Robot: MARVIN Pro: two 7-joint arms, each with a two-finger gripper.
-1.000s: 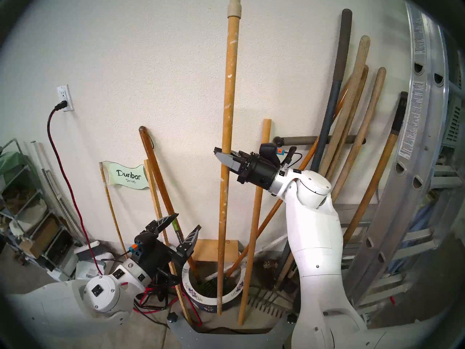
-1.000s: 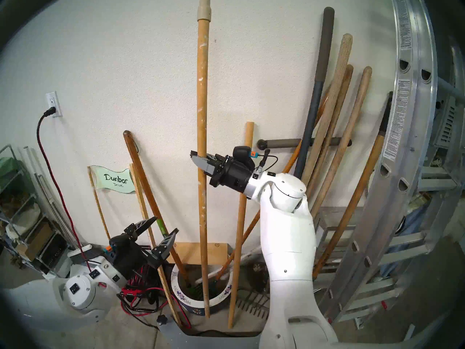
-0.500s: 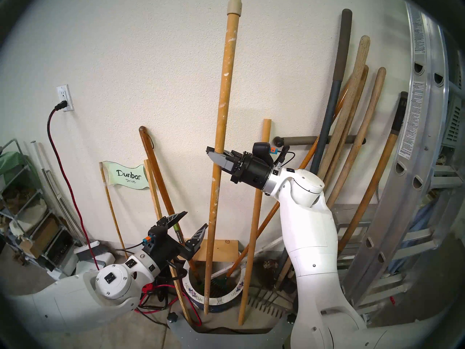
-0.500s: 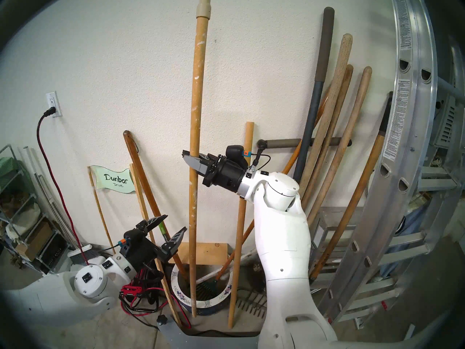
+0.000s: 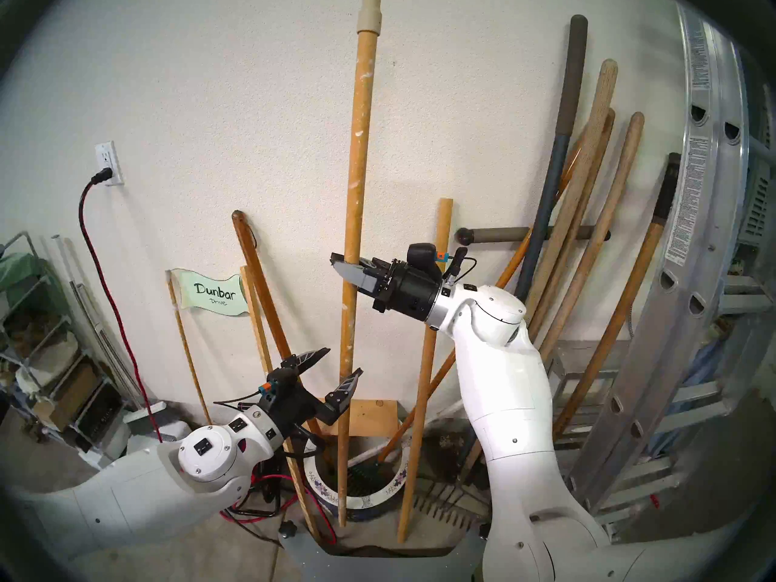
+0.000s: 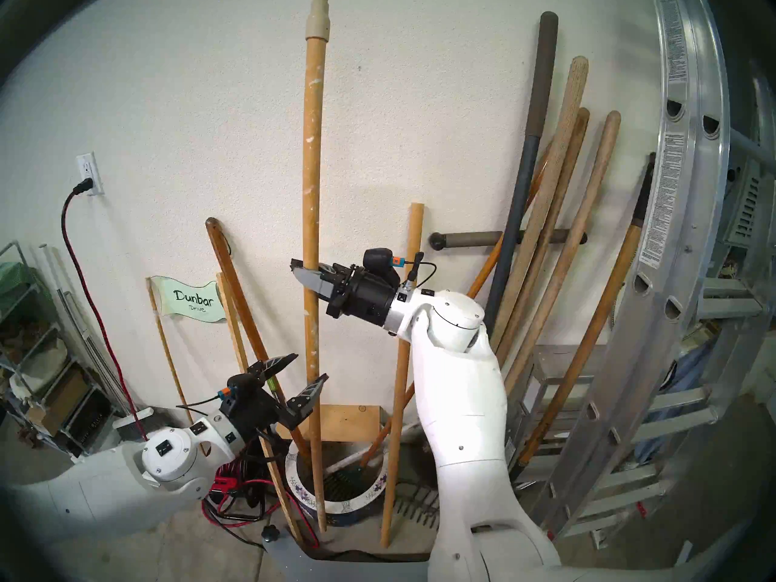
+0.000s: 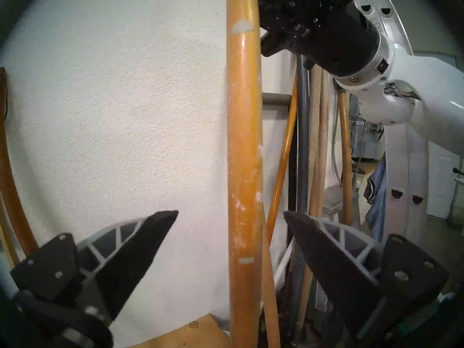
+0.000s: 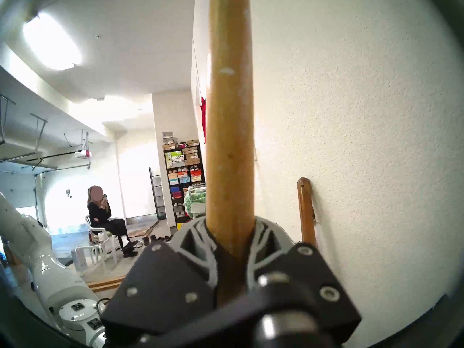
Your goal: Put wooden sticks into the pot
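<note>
A long paint-flecked wooden stick with a cream threaded tip stands nearly upright. My right gripper is shut on its middle. Its lower end shows in front of the near rim of the pot, a round planter with a white flowered rim. My left gripper is open, and this stick stands between its fingertips, untouched. A shorter plain stick leans on the wall right of the pot, its foot on the floor.
A dark-brown handle and a green rake stand in the pot. A thin slat leans left of it, beside a "Dunbar Drive" sign. Tool handles and a ladder fill the right. A red cord hangs left.
My right gripper has carried the long stick to the left and slightly down. My left arm has moved right, so its open fingers now flank the stick.
</note>
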